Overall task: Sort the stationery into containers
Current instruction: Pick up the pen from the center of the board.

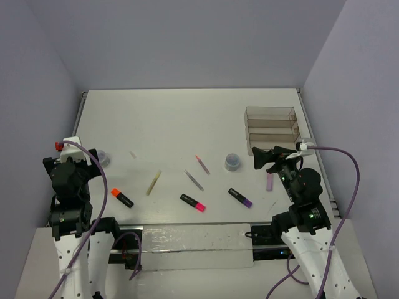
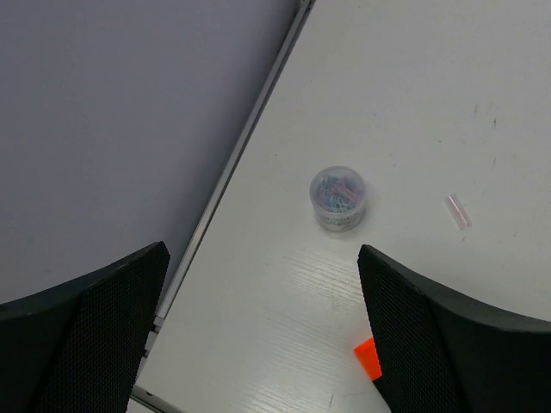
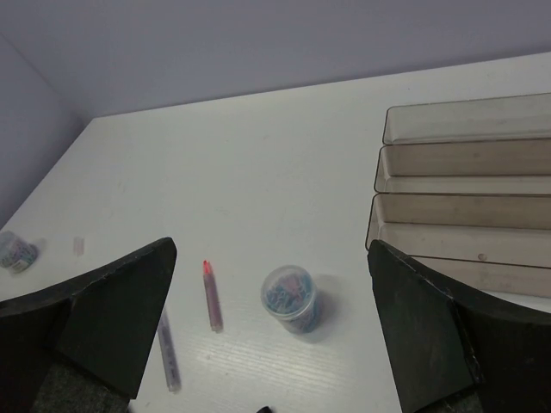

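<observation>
1. Both claws are hanging wide apart and gripping nothing. The left gripper (image 2: 261, 258) is hovering at the left edge of the overhead view, above a small round clear tub of coloured clips (image 2: 340, 199). The right gripper (image 3: 271, 249) is at the right, just below the clear plastic three-compartment tray (image 1: 270, 123), which is sitting upper right and looking empty.
2. Most of what is to be sorted is lying loose across the lower middle, well apart from the tray.
3. The thin red stick (image 1: 202, 164), thin grey stick (image 1: 194, 180) and thin beige stick (image 1: 153, 182) are lying flat on the table. I suspect the fingers could scrape the surface or flick them away.
4. The lilac marker (image 1: 269, 181) is lying close under the right arm, so an awkward reach may be nudging it aside.
5. A second round tub (image 1: 233, 162) is standing near the right claw, and a sweep could topple it.
6. The black highlighter with the orange cap (image 1: 122, 198), the pink-capped highlighter (image 1: 192, 202) and the purple-capped highlighter (image 1: 240, 197) may roll if pinched off-centre.
7. The compartments are narrow. A pen released crosswise could end up bridging the dividers, and a bump might shove the tray.
</observation>
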Tool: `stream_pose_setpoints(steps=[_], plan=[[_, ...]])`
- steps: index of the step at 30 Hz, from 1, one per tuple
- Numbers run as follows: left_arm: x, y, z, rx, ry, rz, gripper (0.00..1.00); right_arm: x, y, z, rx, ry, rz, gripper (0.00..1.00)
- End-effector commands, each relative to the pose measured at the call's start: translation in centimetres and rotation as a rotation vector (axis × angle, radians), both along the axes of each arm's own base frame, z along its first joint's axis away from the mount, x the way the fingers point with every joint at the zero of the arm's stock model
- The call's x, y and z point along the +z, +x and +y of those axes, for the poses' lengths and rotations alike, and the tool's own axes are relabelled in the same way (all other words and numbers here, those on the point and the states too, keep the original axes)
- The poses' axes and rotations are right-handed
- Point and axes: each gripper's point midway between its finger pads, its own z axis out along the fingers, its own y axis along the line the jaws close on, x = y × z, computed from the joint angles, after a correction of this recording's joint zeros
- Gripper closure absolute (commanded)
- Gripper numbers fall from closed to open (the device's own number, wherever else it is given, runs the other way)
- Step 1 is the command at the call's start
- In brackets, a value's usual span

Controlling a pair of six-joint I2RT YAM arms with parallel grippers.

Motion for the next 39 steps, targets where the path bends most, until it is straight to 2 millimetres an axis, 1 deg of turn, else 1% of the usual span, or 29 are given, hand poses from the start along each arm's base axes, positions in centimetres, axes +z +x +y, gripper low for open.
stream_pose_setpoints(steps=[1, 5, 8, 9, 11, 12, 13, 14, 15, 17, 18, 19, 20, 21, 22, 23, 24, 25, 26, 28, 30, 32, 33, 34, 35, 36, 37, 39], plan=[[1.0, 0.3, -0.5, -0.034, -0.008, -0.029, 0.01, 0.9, 0.1, -0.1, -0.007, -0.001, -0.019, 0.00], [2.3, 0.7, -1.4, -0.090, -0.010, -0.062, 0.01, 1.1, 0.2, -0.3, -0.026, 0.023, -0.003, 0.00], [4.4, 1.5, -3.9, -0.254, -0.006, -0.083, 0.01, 1.8, 0.2, -0.2, -0.024, 0.049, 0.003, 0.00], [5.7, 2.2, -4.9, -0.306, -0.028, -0.106, 0.01, 2.3, 0.3, 0.0, -0.017, 0.064, 0.006, 0.00], [7.0, 3.3, -6.5, -0.363, -0.122, -0.118, 0.01, 2.9, 0.2, 0.6, 0.010, 0.079, 0.019, 0.00], [8.1, 4.5, -7.7, -0.408, -0.199, -0.109, 0.02, 3.1, 0.2, 0.8, 0.024, 0.077, 0.024, 0.00], [8.2, 5.6, -8.5, -0.400, -0.334, -0.089, 0.07, 3.5, 0.2, 1.1, 0.041, 0.076, 0.029, 0.00], [8.1, 7.1, -8.9, -0.382, -0.420, -0.049, 0.10, 3.6, 0.3, 1.4, 0.051, 0.083, 0.038, 0.00], [7.8, 7.8, -9.1, -0.363, -0.480, -0.024, 0.12, 3.6, 0.3, 1.5, 0.053, 0.093, 0.043, 0.00], [5.5, 10.2, -9.1, -0.279, -0.621, 0.076, 0.16, 3.7, 0.5, 1.5, 0.051, 0.107, 0.054, 0.00], [3.6, 11.3, -9.1, -0.228, -0.686, 0.139, 0.18, 3.6, 0.6, 1.6, 0.049, 0.110, 0.060, 0.01], [1.1, 12.3, -9.1, -0.180, -0.737, 0.221, 0.19, 3.6, 0.7, 1.6, 0.048, 0.111, 0.064, 0.01], [-0.2, 12.9, -9.2, -0.158, -0.758, 0.253, 0.19, 3.6, 0.7, 1.5, 0.045, 0.106, 0.068, 0.02], [-1.2, 13.5, -9.0, -0.127, -0.764, 0.269, 0.19, 3.5, 0.7, 1.4, 0.042, 0.098, 0.075, 0.04], [-1.8, 14.1, -8.4, -0.080, -0.747, 0.264, 0.19, 3.3, 0.7, 1.3, 0.038, 0.088, 0.087, 0.05], [-3.0, 14.8, -8.2, -0.050, -0.724, 0.289, 0.19, 3.2, 0.7, 1.2, 0.031, 0.083, 0.093, 0.05], [-3.4, 15.2, -8.7, -0.047, -0.697, 0.299, 0.19, 3.0, 0.8, 1.0, 0.020, 0.077, 0.099, 0.06], [-3.7, 15.3, -8.1, -0.011, -0.679, 0.294, 0.19, 2.8, 0.8, 1.0, 0.018, 0.074, 0.106, 0.06], [-5.2, 16.4, -8.6, 0.011, -0.677, 0.327, 0.20, 2.4, 0.9, 0.8, 0.006, 0.069, 0.118, 0.08], [-7.1, 17.5, -10.7, -0.029, -0.697, 0.397, 0.20, 1.9, 1.1, 0.8, 0.003, 0.064, 0.137, 0.09], [-8.8, 18.3, -11.5, -0.030, -0.702, 0.446, 0.22, 1.4, 1.3, 0.9, 0.005, 0.058, 0.152, 0.10], [-10.4, 19.0, -11.4, -0.004, -0.683, 0.481, 0.23, 1.1, 1.3, 1.0, 0.008, 0.050, 0.165, 0.11], [-12.2, 19.3, -11.1, 0.032, -0.672, 0.518, 0.23, 0.8, 1.4, 0.9, 0.005, 0.042, 0.175, 0.12], [-13.4, 19.5, -10.9, 0.059, -0.664, 0.545, 0.24, 0.6, 1.5, 0.9, 0.002, 0.036, 0.182, 0.12], [-14.1, 19.5, -10.9, 0.067, -0.665, 0.563, 0.24, 0.5, 1.5, 0.8, -0.001, 0.032, 0.187, 0.12], [-15.7, 19.5, -11.0, 0.090, -0.662, 0.605, 0.24, 0.3, 1.6, 0.7, -0.004, 0.025, 0.192, 0.12], [-16.8, 19.6, -11.1, 0.108, -0.652, 0.628, 0.24, 0.3, 1.6, 0.7, -0.006, 0.021, 0.192, 0.12], [-17.8, 19.8, -11.0, 0.132, -0.633, 0.649, 0.24, 0.1, 1.7, 0.6, -0.009, 0.014, 0.191, 0.12]])
